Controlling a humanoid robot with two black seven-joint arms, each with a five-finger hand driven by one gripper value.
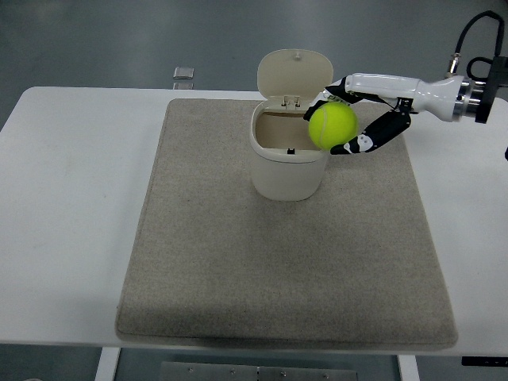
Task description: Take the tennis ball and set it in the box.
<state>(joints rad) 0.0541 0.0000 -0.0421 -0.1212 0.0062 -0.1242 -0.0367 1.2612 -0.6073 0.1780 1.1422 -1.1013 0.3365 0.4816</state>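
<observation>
ball [332, 126] is sitting clamped in the right hand [359, 119], fingers [373, 136] curling around it from the right. it's hanging in the air right at the right rim of the box [290, 151], overlapping the opening's edge. box is standing on the grey mat [238, 262] with its lid [294, 76] tipped up at the far side. white table [71, 198] is showing around the mat.

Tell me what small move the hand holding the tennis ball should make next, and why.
Probably carry it a little further left. The right hand grips the tennis ball, which overlaps the right rim of the box, not its centre. The lid stands open, so once over the opening it could let go.
</observation>
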